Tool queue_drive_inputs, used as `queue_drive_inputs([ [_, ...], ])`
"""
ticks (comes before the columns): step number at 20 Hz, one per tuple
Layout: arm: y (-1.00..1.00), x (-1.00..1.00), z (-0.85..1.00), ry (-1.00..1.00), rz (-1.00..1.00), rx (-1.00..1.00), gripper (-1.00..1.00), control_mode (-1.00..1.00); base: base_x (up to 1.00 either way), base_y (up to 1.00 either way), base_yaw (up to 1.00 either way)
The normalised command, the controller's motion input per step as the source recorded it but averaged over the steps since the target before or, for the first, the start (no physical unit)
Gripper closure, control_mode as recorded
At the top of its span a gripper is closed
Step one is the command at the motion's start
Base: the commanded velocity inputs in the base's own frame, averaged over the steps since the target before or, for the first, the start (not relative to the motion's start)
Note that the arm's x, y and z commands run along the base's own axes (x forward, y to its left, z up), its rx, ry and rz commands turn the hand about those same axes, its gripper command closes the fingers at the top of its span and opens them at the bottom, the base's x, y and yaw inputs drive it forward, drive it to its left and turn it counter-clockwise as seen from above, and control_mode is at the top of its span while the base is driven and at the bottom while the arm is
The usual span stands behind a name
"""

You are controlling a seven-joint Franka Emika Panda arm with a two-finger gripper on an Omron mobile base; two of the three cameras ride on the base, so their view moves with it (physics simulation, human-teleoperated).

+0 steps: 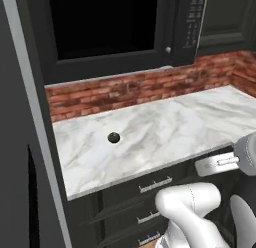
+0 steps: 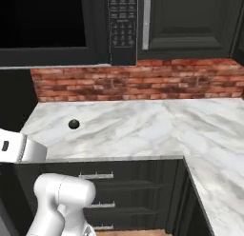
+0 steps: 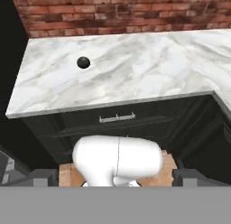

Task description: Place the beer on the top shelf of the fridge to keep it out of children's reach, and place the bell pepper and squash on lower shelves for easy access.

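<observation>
A: One task thing in play: the squash (image 1: 114, 137). It sits alone on the marble counter (image 1: 165, 127), toward the left end, apart from the brick wall (image 1: 150, 87).
B: Pincer?
A: Jaws wide, holding nothing. The gripper (image 3: 116, 175) hangs back off the counter's front edge, well apart from the squash.
B: Step in hand?
A: My read is a reach for the squash. It's a small ball and will likely roll, so come straight down over it, centre the jaws, and close only once both tips flank it. Don't nudge it sideways.
B: Then?
A: Lower shelf, presumably. The tall grey panel (image 1: 30, 117) on the left is probably the fridge side.
B: Room and surface?
A: Black microwave (image 2: 123, 25) hangs above, dark cabinets beside it, and drawers (image 3: 117, 118) sit under the counter. The marble is flat, glossy and L-shaped, turning a corner on the right.
</observation>
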Motion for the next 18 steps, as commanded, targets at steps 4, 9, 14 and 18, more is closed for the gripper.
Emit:
queue_drive_inputs([
  [4,0.00,0.00,0.00,0.00,0.00,0.00,-1.00,1.00,1.00,0.00,0.42],
  [9,0.00,0.80,-0.26,0.06,0.30,0.04,-1.00,-1.00,0.20,0.00,0.08],
  [14,0.00,0.91,-0.44,0.04,0.30,0.03,-1.00,-1.00,0.00,0.00,0.00],
  [18,0.12,0.64,-0.52,0.00,0.22,0.00,-1.00,-1.00,0.00,0.00,0.00],
])
